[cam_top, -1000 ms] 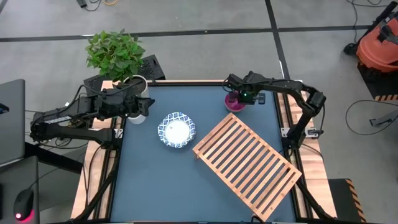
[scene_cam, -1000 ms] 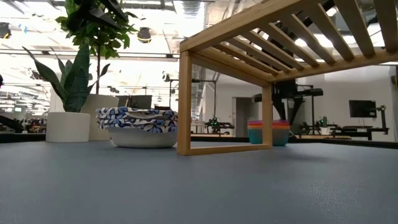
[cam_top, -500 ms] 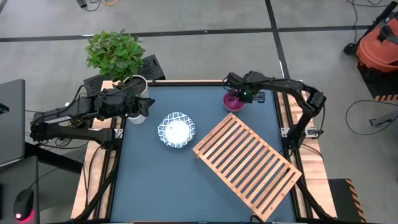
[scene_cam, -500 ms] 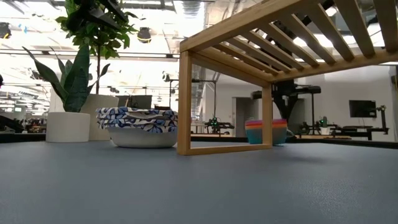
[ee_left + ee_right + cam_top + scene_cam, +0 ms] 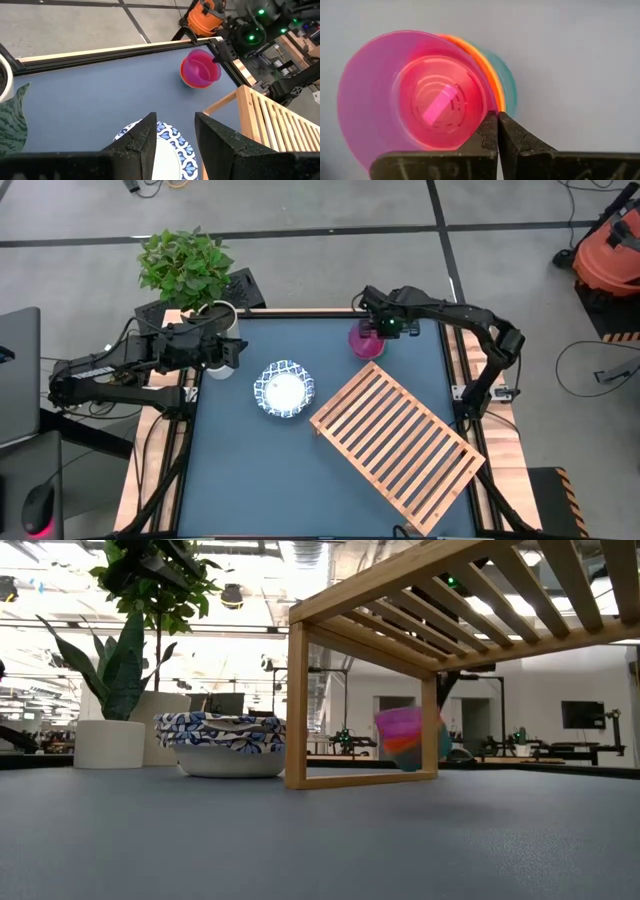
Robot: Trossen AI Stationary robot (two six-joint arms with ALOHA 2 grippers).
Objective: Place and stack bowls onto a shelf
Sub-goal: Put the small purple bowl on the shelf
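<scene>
1. Right gripper (image 5: 377, 329), upper centre-right of the high view: fingers clamped on the rim of the nested bowls (image 5: 364, 341).
2. Three glossy round bowls, magenta, orange-red, teal; tilted, apparently lifted.
3. One patterned white bowl (image 5: 283, 389), centre.
4. One slatted wooden shelf (image 5: 395, 442), lower right.
5. Left gripper (image 5: 232, 351), upper left: fingers apart, empty.
</scene>
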